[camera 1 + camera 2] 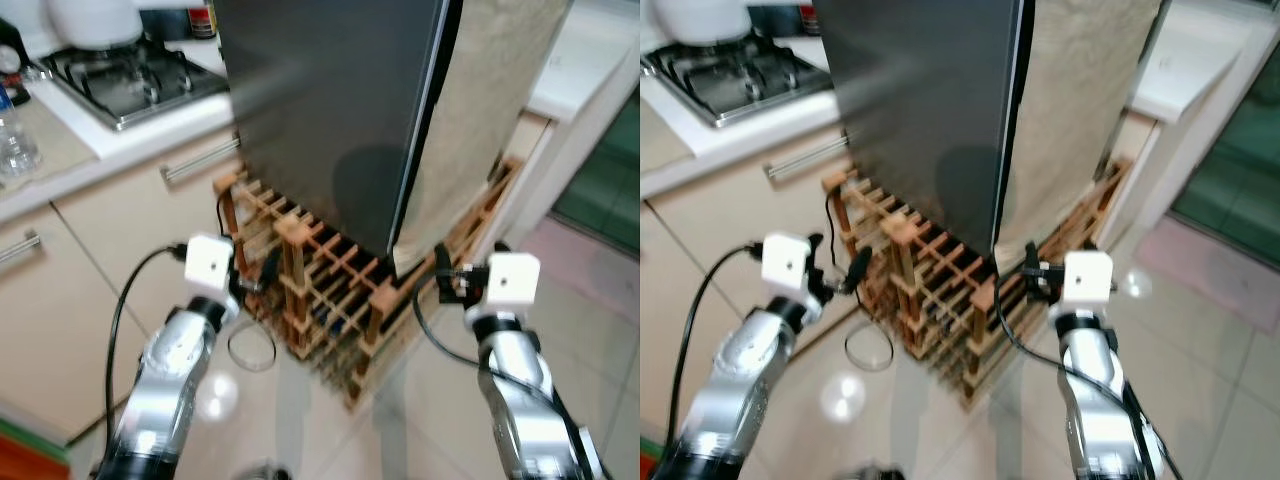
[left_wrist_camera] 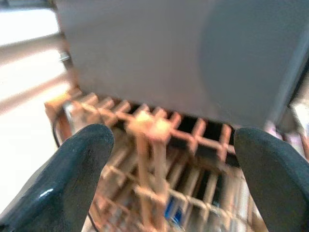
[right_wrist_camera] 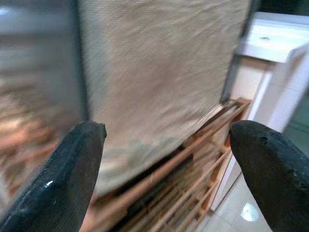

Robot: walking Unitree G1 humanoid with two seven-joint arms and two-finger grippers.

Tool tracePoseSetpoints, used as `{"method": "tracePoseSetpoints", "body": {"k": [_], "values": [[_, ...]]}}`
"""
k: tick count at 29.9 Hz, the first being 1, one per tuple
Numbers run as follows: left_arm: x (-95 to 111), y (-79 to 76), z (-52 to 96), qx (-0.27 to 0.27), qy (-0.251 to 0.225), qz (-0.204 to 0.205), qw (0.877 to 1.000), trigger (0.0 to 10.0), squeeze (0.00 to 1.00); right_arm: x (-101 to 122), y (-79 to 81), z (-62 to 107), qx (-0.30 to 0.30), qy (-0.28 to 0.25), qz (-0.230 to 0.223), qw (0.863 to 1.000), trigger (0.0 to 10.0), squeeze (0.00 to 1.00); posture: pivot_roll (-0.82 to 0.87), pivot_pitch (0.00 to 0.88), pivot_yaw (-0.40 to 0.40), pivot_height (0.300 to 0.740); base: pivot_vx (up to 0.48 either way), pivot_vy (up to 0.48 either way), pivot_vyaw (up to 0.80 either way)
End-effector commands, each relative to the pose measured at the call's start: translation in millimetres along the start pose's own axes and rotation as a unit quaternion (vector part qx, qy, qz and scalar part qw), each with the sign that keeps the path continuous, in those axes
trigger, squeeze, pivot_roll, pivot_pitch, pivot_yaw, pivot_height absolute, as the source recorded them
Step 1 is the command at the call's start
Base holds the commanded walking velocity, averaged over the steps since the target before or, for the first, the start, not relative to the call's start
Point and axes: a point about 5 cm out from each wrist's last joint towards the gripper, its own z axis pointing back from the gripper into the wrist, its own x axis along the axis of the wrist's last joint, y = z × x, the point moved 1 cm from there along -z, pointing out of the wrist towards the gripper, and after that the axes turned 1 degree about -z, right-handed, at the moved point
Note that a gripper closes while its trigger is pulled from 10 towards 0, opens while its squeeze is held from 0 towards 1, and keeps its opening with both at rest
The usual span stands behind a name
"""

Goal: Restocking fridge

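Dark grey fridge (image 1: 330,110) sits shut on the wooden rack (image 1: 330,290). We hold left gripper (image 2: 164,159) and right gripper (image 3: 166,159) spread and empty, facing its front bottom edge, probably lining up to open the door.

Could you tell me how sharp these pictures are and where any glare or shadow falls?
Both eye views are slightly soft; ceiling light glints on the floor, and a round shadow sits on the fridge door. The left wrist view is blurred across the wooden rack; the right wrist view smears the beige cloth.
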Motion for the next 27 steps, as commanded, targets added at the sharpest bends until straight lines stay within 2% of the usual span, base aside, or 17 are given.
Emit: {"method": "tracePoseSetpoints", "body": {"k": [1, 6, 9, 10, 17, 22, 27], "values": [[6.7, -12.4, 2.7, -0.038, -0.004, 0.017, 0.999, 10.0, 0.00, -4.7, 1.7, 12.5, 0.020, 0.018, 0.002, 1.000, 10.0, 0.00, -0.05, 0.000, 0.003, 0.730, 0.000, 0.000, 0.00], [11.9, -17.2, -0.1, -0.025, -0.022, 0.021, 0.999, 10.0, 0.00, -9.0, -4.6, 15.5, 0.008, 0.027, 0.001, 1.000, 10.0, 0.00, -0.06, 0.000, 0.013, 0.730, 0.000, 0.000, 0.00], [16.8, -18.6, -5.9, -0.022, -0.030, 0.018, 0.999, 10.0, 0.00, -5.2, -5.2, 8.3, -0.002, 0.017, 0.000, 1.000, 10.0, 0.00, -0.06, 0.000, 0.016, 0.730, 0.000, 0.000, 0.00], [20.1, -20.1, -9.6, -0.026, -0.034, 0.006, 0.999, 10.0, 0.00, -2.7, -4.7, 3.2, -0.004, 0.010, 0.001, 1.000, 10.0, 0.00, -0.06, 0.000, 0.019, 0.730, 0.000, -0.480, 0.00], [22.6, -20.2, -15.0, -0.022, -0.025, 0.004, 0.999, 10.0, 0.00, -0.1, -4.3, -1.7, -0.001, 0.011, 0.003, 1.000, 10.0, 0.00, -0.06, 0.000, 0.013, 0.730, 0.000, -0.480, 0.00], [21.2, -14.6, -31.0, 0.001, -0.018, -0.008, 1.000, 10.0, 0.00, 3.0, 0.6, -14.2, 0.008, 0.003, 0.007, 1.000, 10.0, 0.00, -0.06, 0.000, 0.006, 0.730, 0.000, -0.457, 0.00], [21.0, -11.0, -39.1, 0.020, -0.009, -0.019, 1.000, 10.0, 0.00, 4.2, 3.3, -17.9, 0.013, 0.000, 0.010, 1.000, 10.0, 0.00, -0.07, 0.000, 0.007, 0.730, 0.220, -0.397, 0.00]]}}
